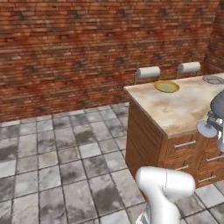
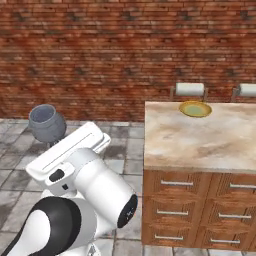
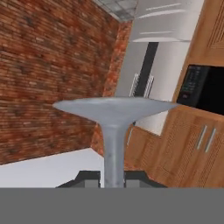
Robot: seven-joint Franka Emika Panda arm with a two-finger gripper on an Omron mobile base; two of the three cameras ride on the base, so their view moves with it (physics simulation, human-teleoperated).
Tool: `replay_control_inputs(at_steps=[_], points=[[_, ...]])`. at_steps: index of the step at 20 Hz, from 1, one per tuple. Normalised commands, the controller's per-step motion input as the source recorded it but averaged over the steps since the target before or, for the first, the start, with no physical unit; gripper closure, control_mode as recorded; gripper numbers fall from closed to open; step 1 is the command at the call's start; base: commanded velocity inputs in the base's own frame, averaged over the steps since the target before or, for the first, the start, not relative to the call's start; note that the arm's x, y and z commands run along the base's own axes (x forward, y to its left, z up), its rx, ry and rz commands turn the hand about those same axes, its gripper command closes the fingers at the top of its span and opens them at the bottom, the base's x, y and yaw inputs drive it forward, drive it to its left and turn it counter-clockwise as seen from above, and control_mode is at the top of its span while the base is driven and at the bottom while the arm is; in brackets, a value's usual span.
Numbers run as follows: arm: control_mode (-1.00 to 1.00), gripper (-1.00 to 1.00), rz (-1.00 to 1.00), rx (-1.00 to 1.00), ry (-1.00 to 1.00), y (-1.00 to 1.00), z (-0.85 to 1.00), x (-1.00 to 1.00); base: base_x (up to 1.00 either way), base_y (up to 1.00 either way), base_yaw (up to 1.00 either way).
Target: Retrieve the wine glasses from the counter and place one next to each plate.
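Wine glass (image 3: 113, 131) sits clamped by its stem between the closed fingers of the gripper (image 3: 113, 178), its round foot spreading across the middle of the hand view. At the left of the right base view its grey bowl rises above the white arm. A yellow plate (image 1: 166, 86) lies at the far edge of the island top (image 1: 175, 109), upper right; a grey plate (image 1: 213, 79) shows at the right edge.

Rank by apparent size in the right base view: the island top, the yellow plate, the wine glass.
1. Island top, by far the largest.
2. Wine glass; it is nearer the camera.
3. Yellow plate.
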Motion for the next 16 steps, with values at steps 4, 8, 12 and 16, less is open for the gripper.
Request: replay_control_inputs(at_steps=[4, 8, 12, 16], points=[[1.0, 1.0, 0.0, 0.0, 0.0, 0.0, 0.0, 0.0, 0.81, 0.93, -0.66], [1.0, 1.0, 0.0, 0.0, 0.0, 0.0, 0.0, 0.0, 1.0, 0.92, -0.61], [1.0, 1.0, 0.0, 0.0, 0.0, 0.0, 0.0, 0.0, 0.81, 0.69, -0.73], [1.0, 1.0, 0.0, 0.0, 0.0, 0.0, 0.0, 0.0, 0.69, 0.64, -0.76]])
